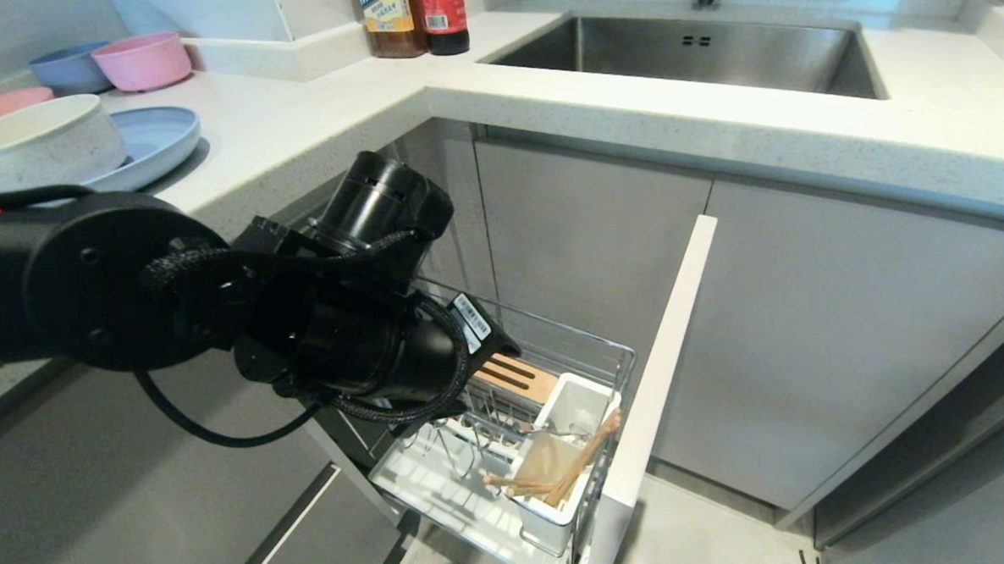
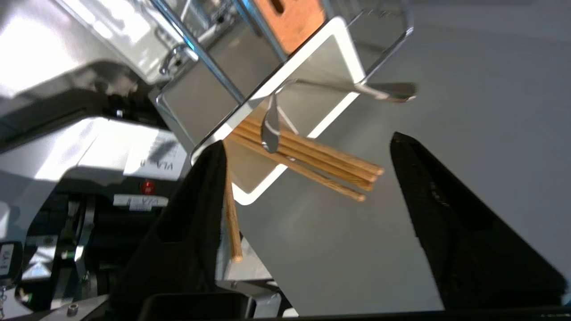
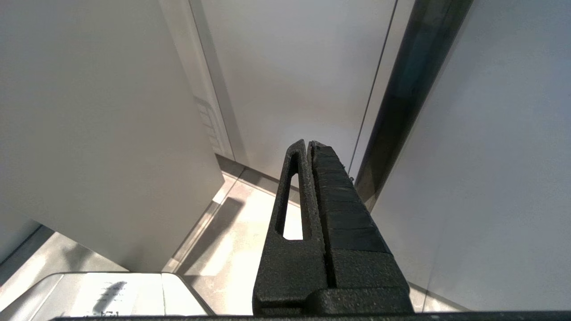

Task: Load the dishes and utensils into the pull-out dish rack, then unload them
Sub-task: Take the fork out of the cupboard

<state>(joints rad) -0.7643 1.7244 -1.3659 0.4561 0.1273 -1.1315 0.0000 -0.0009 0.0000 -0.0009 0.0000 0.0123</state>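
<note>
Head view: speckled countertop [image 1: 308, 121] (kitchen corner)

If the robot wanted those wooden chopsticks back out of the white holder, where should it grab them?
Probably by the free ends of the chopsticks that jut over the rim of the white utensil holder, coming from above and closing across the bundle. They lean slanted with their lower ends buried inside. The open left gripper is already near; mind the metal utensil lying across them.

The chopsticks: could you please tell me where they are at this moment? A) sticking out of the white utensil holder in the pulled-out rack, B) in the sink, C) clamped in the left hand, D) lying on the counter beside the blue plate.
A: the chopsticks lean out of the white utensil holder, and the left hand stands open with nothing between its fingers.
</note>
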